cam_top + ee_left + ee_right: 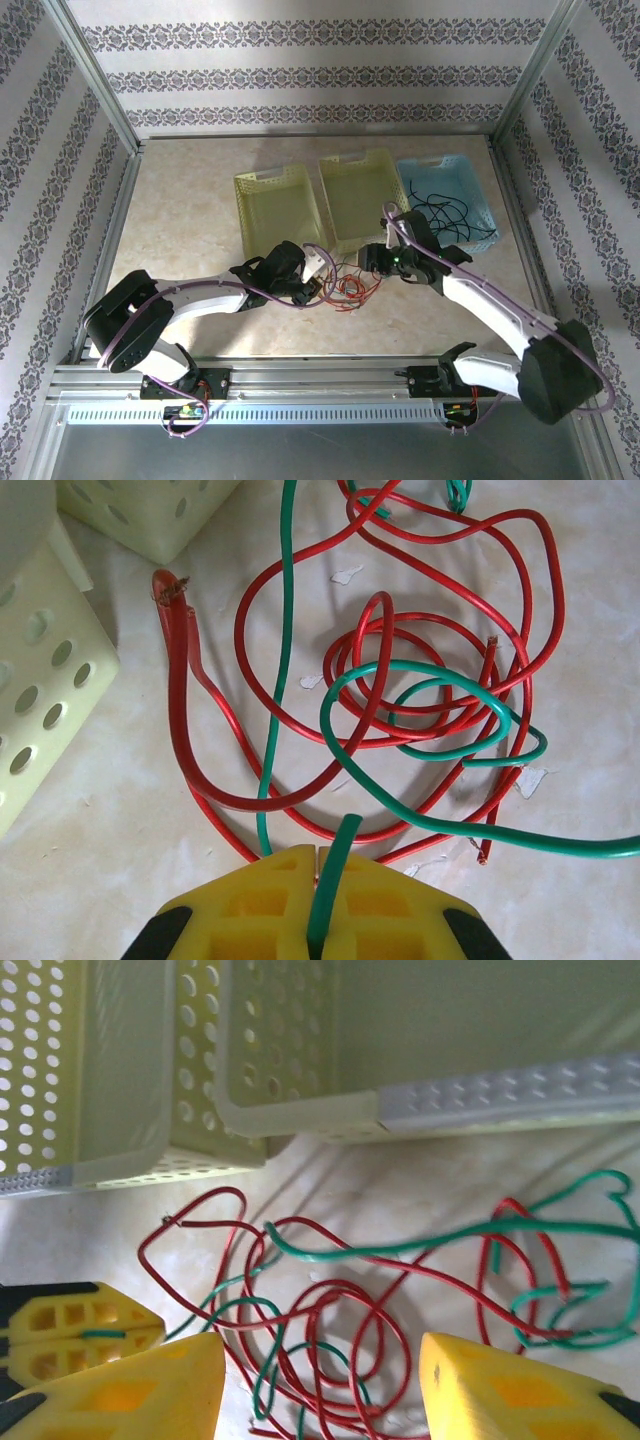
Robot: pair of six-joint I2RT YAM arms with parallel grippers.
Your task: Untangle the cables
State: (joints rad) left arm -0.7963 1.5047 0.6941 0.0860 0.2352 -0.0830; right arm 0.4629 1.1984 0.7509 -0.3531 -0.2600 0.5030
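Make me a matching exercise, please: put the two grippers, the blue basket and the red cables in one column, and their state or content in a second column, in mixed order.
Column one:
1. left gripper
2. right gripper
3. blue basket
4. red cables

Column two:
A. holds black cables
B. lie looped on the table
C. shut on a green cable
D. open, above the table

Pairs: 1-C, 2-D, 3-A, 4-B.

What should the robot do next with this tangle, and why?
Probably lower the open right fingers onto the coiled red cable and close. The left fingers pinch the green cable, so pinning red should let green pull free.
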